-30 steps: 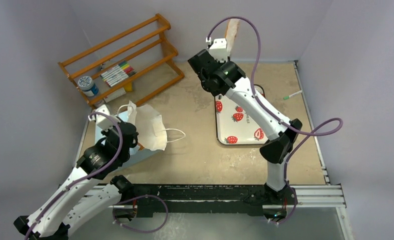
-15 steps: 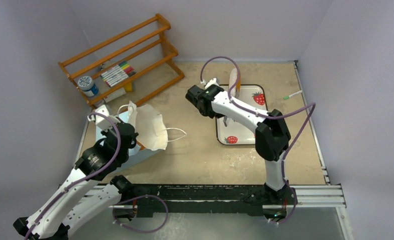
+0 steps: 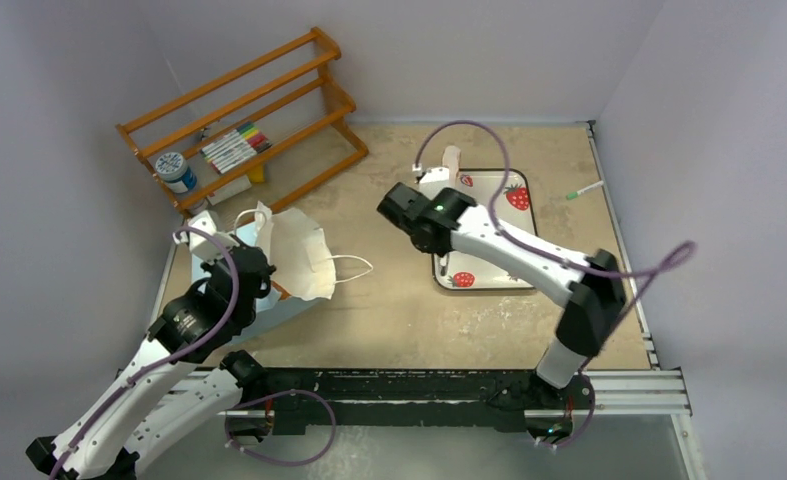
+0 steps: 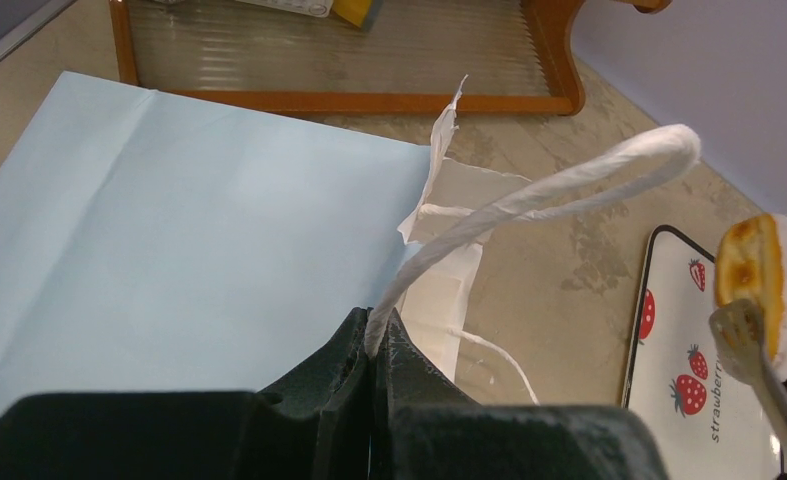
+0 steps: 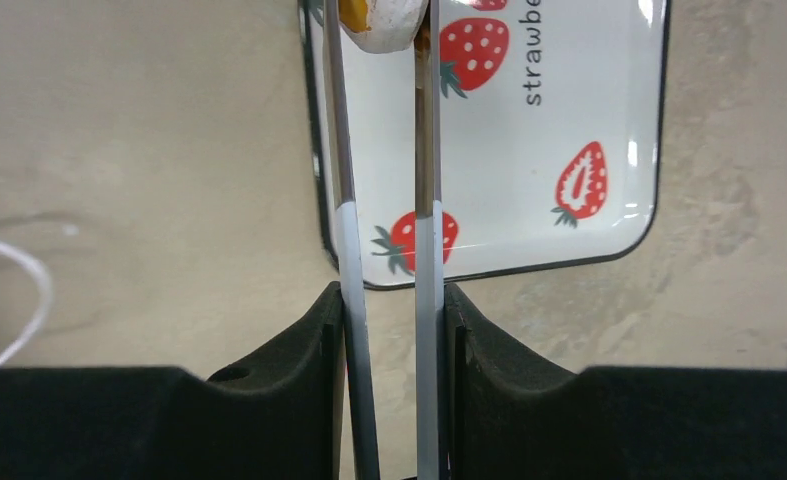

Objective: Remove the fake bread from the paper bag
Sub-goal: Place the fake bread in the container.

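Through the left wrist camera, the left gripper (image 4: 374, 345) has its jaws pressed together on the root of a white string handle (image 4: 559, 180), which loops up and off to the right. The light blue paper bag (image 4: 169, 240) lies on its side just beyond, its rim torn into a ragged white flap. Further right, the toy bread piece (image 4: 759, 275), with a golden-orange face and a white edge, hangs in thin metal fingers (image 4: 741, 335) above the strawberry-print tray (image 4: 684, 350).

Through the right wrist camera, the right gripper (image 5: 381, 45) pinches that bread between two long, narrow blades, only at their far ends. The tray's left border is just beside it. That is my worry. So slim a hold on a smooth toy could let it twist or slip, and this close to the border it might land on the rim and bounce onto the table. I'd also guess that a tug on the string could tear the paper further.

From above, the bag sits at the left with its mouth towards the middle, and the tray lies right of centre, well apart from it. A sliver of orange shows at the bag's mouth, but I cannot tell whether that is another piece. The table top (image 3: 389, 300) is mottled beige, walled in pale lilac. A wooden rack (image 3: 269, 90) with coloured markers (image 3: 234, 147) and a blue-lidded jar (image 3: 174, 168) stands at the far left. A pen (image 3: 586, 189) lies by the right wall.
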`<move>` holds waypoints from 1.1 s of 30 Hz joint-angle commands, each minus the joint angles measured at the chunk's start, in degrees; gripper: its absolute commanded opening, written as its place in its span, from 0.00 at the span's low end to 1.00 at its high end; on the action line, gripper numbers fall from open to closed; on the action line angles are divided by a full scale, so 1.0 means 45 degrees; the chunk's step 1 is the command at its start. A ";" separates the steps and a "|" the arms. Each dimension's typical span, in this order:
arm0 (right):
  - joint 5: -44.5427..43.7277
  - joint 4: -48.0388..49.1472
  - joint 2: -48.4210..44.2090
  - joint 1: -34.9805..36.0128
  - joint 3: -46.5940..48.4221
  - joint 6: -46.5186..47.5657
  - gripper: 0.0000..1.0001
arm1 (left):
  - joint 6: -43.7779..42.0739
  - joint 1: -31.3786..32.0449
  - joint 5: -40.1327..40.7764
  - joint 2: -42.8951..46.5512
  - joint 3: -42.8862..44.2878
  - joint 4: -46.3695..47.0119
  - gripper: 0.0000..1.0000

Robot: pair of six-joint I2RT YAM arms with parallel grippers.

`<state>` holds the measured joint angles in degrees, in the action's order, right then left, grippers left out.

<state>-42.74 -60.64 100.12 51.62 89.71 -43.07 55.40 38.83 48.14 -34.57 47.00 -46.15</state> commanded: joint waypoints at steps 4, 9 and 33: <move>0.1781 0.3275 -0.3744 -0.0439 -0.1885 -0.1647 0.00 | 0.0262 0.0043 -0.0043 0.0199 -0.0223 0.0606 0.00; 0.3408 0.5411 -0.5253 -0.0916 -0.3811 -0.1978 0.00 | 0.0345 0.0043 -0.0054 0.0202 -0.0380 0.0781 0.00; 0.7667 1.1137 -0.8360 -0.3420 -0.9083 -0.3319 0.00 | -0.0126 0.0043 0.0043 -0.0099 -0.0583 0.1345 0.00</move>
<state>-11.62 -19.27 63.64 37.87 49.87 -57.43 55.92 38.83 47.48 -34.85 44.12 -42.92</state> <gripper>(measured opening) 0.352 0.012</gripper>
